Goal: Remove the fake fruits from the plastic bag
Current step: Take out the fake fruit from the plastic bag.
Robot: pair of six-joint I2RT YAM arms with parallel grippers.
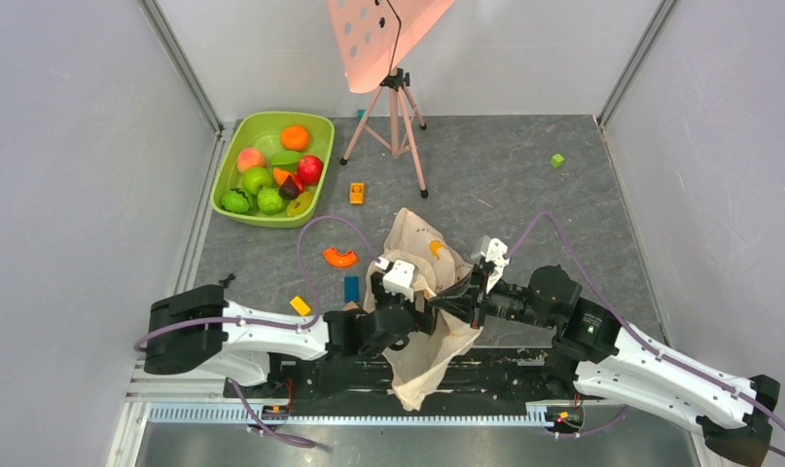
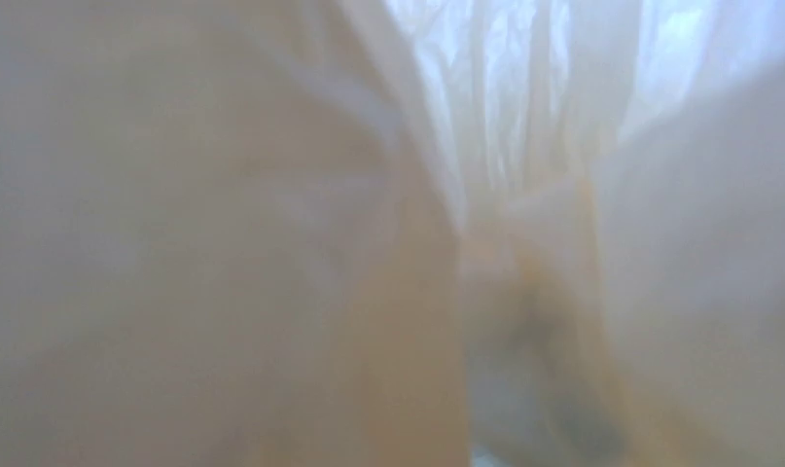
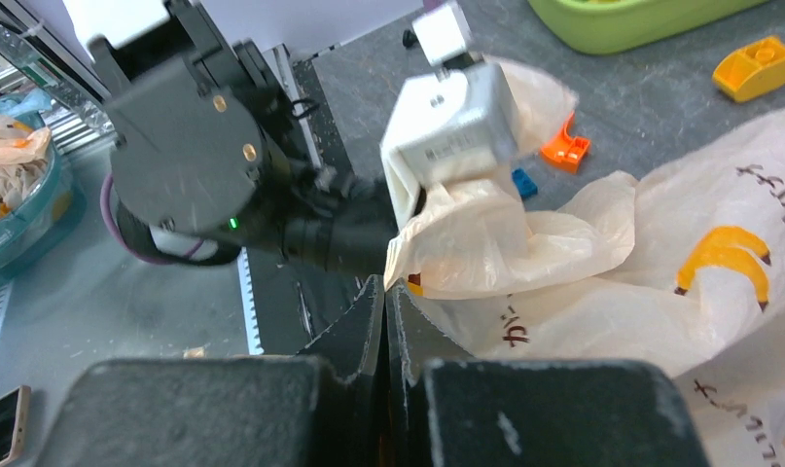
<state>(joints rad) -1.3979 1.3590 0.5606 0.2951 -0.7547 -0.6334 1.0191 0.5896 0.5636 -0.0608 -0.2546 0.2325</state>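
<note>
The plastic bag (image 1: pixel 414 243) is held up between my two arms, its lower part hanging over the table's near edge. My right gripper (image 3: pixel 385 287) is shut, pinching the bag's edge (image 3: pixel 583 292). My left wrist (image 1: pixel 398 277) reaches into the bag's mouth, and its fingers are hidden inside. The left wrist view shows only blurred pale bag film (image 2: pixel 271 243). No fake fruit shows inside the bag. Several fake fruits lie in the lime-green tub (image 1: pixel 271 122) at the back left, among them an orange (image 1: pixel 294 137), a peach (image 1: pixel 251 159) and a red apple (image 1: pixel 310 168).
A tripod (image 1: pixel 398 117) with a pink perforated panel stands at the back. Scattered on the grey mat are an orange arc piece (image 1: pixel 339 257), a blue block (image 1: pixel 351 288), a yellow block (image 1: pixel 300 305), an orange toy (image 1: pixel 357 193) and a green cube (image 1: pixel 557 161).
</note>
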